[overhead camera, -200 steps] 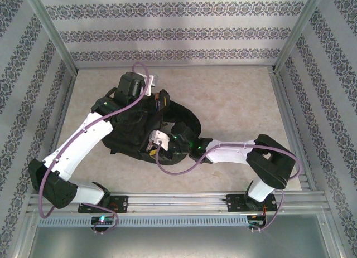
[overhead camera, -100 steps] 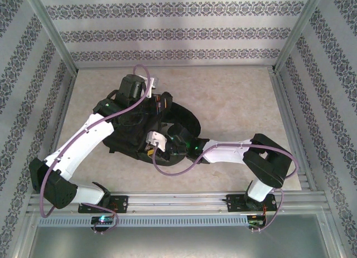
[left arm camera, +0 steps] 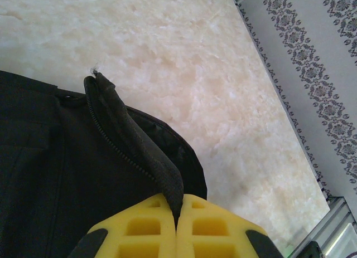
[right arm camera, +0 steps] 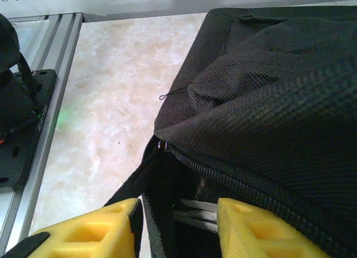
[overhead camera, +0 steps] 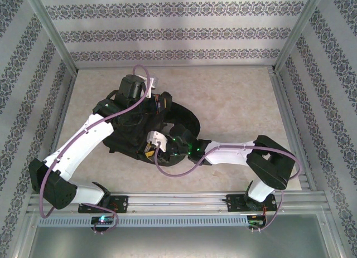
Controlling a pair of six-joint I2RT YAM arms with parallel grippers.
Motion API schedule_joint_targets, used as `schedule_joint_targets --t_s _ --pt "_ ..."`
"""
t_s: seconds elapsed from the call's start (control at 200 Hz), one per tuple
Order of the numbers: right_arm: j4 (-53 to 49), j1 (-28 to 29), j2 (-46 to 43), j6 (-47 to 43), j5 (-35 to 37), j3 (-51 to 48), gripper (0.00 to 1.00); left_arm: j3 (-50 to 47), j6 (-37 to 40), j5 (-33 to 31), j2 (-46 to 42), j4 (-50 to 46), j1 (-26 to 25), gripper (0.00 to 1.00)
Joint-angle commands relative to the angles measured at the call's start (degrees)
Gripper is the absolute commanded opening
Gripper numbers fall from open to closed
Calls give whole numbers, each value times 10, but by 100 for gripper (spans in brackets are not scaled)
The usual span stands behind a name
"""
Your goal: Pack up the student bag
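Look first to the pale marbled table (overhead camera: 240,102), then to the student bag (overhead camera: 131,141) slumped on it left of centre, a black heap under both wrists. Judge it soft and floppy throughout: woven fabric, too limp to hold a mouth open unaided, probably light for its bulk, not fragile, grippy rather than slick. Expect sagging at any point let go. Take hold at the zip edge (left arm camera: 128,141) or a strap (right arm camera: 142,177), for the ridge of doubled cloth there; avoid flat panels, prone to bunching and slipping free. Note the left gripper (left arm camera: 177,216) at the bag's far end, clamped tight on a fold of that zip edge and holding it raised off the body of the bag. Note the right gripper (right arm camera: 178,222) at the near side, yellow fingers (right arm camera: 95,230) parted, astride the rim and the strap, clenching nothing. Glimpse something pale and flat inside the opening, too dim to name. Mind, last and least, the loose thread (right arm camera: 167,95) curling off the cloth.
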Motion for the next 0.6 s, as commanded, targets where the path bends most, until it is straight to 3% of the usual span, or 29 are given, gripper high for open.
schedule_joint_targets --t_s 0.0,0.595 --pt "9 8 21 25 0 23 40 5 -2 -6 -20 27 7 0" --pt "58 24 -11 60 -53 -19 40 -7 -6 -3 -18 38 7 0"
